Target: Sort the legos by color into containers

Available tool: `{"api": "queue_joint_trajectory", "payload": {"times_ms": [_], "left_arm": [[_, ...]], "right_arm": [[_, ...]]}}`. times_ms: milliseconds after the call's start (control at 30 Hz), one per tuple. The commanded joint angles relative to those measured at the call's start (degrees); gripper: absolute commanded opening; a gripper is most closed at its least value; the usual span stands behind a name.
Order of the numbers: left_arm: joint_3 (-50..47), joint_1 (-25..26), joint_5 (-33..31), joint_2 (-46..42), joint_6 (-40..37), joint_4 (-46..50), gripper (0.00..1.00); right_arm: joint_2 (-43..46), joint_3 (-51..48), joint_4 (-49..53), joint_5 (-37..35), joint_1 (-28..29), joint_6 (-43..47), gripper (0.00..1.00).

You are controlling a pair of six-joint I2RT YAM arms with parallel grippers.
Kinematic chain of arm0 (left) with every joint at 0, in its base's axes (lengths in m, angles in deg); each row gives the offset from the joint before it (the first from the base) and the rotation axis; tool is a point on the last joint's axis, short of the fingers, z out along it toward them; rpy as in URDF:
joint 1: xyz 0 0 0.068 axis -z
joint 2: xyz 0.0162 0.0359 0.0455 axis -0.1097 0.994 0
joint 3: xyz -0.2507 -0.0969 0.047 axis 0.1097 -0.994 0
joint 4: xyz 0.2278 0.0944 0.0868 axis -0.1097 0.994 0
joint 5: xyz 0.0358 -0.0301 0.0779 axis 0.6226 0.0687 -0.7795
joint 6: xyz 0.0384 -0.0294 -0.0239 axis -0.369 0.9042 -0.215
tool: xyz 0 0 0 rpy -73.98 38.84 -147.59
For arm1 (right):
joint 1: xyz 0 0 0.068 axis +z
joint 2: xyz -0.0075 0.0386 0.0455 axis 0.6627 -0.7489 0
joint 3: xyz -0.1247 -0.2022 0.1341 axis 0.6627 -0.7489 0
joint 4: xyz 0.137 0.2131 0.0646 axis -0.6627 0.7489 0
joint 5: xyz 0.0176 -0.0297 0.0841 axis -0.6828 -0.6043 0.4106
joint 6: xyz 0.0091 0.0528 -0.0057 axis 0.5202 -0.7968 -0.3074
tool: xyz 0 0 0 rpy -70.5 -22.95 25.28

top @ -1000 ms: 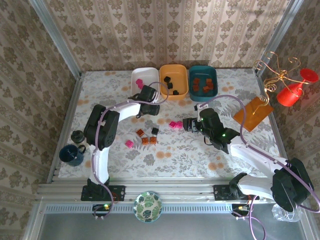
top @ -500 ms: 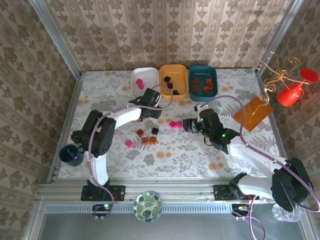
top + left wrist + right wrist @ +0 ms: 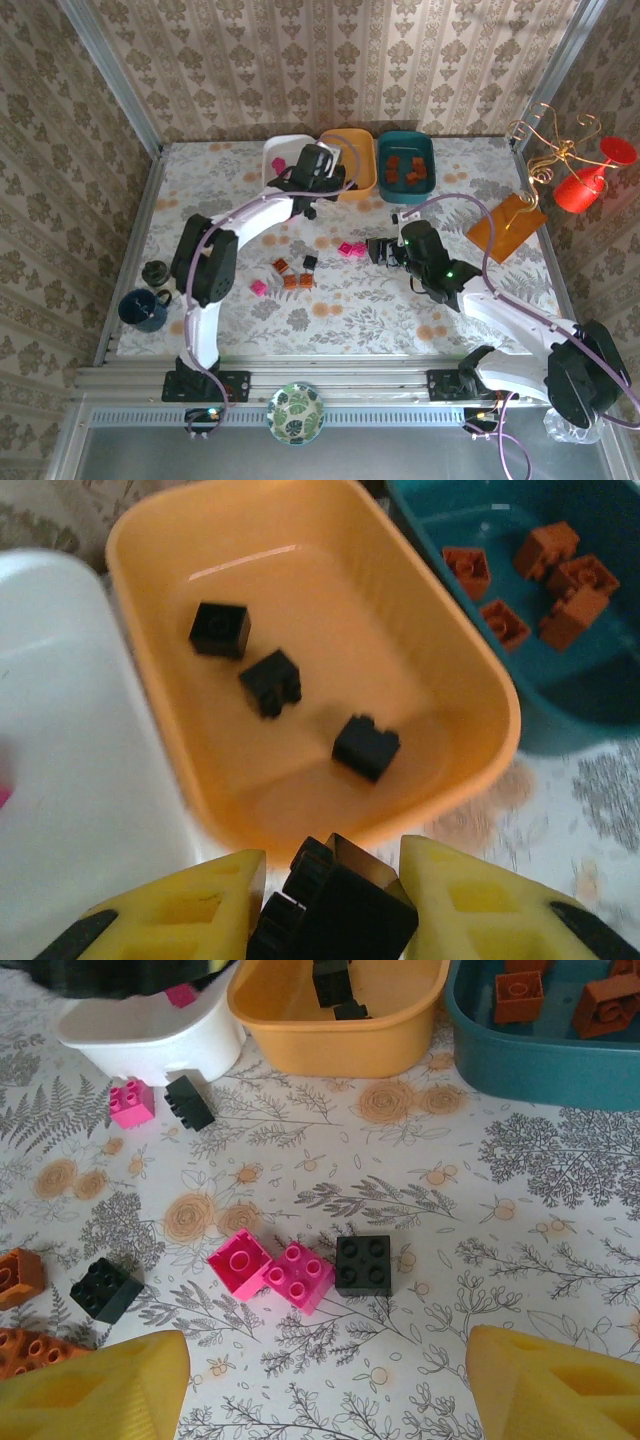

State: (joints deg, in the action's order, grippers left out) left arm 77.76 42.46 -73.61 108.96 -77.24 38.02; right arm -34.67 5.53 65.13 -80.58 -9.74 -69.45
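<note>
- At the left of the floral-patterned table (image 3: 200,180), a lone magenta-pink plastic brick (image 3: 259,287) and three loose orange-brown bricks (image 3: 290,282) lie with a small black brick (image 3: 310,261) beside them. None of them has shifted in the last second.
- The shallow white plastic tray (image 3: 290,148) holds two pink bricks (image 3: 278,164), the same as before.
- My left hand (image 3: 330,880) is what changed. A second ago it sat low over the table, just short of the white tray. Now it has swung up to the row of trays, its yellow fingers (image 3: 200,900) clamped on a chunky black brick (image 3: 335,910).
- That held brick hangs at the near rim of the orange-yellow plastic tray (image 3: 440,670), where three black bricks (image 3: 270,682) already lie. I judge the pick is done and the drop comes next. I'd carry it a little farther over the rim before letting go, or it may land on the table outside.
- My right hand (image 3: 330,1380) has barely moved. Its fingers stand wide apart and empty, above two touching pink bricks (image 3: 240,1262) and a square black brick (image 3: 364,1264) just beside them.
- The dark teal plastic tray (image 3: 406,136), at the right, holds the sorted orange-brown bricks (image 3: 545,550), and their number looks unchanged.
</note>
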Motion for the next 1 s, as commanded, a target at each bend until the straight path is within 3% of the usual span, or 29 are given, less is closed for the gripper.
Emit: {"api": "queue_joint_trajectory", "payload": {"times_ms": [0, 233, 367, 433, 533, 800, 967], "left_arm": [[6.8, -0.89, 0.38, 5.67, 1.05, 0.64, 0.35], [21.81, -2.05, 4.38, 14.26, 1.01, 8.06, 0.41], [22.34, -2.74, 5.87, 11.91, -0.47, 10.11, 0.58], [18.24, -3.09, 6.52, 8.36, -1.09, 9.55, 0.67], [8.0, -3.34, 6.61, 0.99, -1.35, 7.35, 0.73], [-25.61, -4.21, 7.64, -18.05, 1.51, -3.72, 0.77], [-26.99, -4.43, 4.61, -16.27, -3.15, -0.66, 0.76]], "right_arm": [[1.82, -0.76, -1.12, -2.18, -0.04, -0.75, 0.75], [2.83, -1.63, -1.63, -3.33, -0.04, -0.83, 0.75], [3.51, -2.39, -2.22, -3.9, -0.04, -0.83, 0.75], [3.6, -2.52, -2.38, -4.03, -0.04, -0.83, 0.75], [3.47, -2.59, -2.42, -3.97, -0.04, -0.8, 0.75], [1.25, -2.18, -2.96, -3.17, 0.05, -0.81, 0.75], [0.61, -2.16, -3.17, -2.9, 0.05, -0.95, 0.75]]}}
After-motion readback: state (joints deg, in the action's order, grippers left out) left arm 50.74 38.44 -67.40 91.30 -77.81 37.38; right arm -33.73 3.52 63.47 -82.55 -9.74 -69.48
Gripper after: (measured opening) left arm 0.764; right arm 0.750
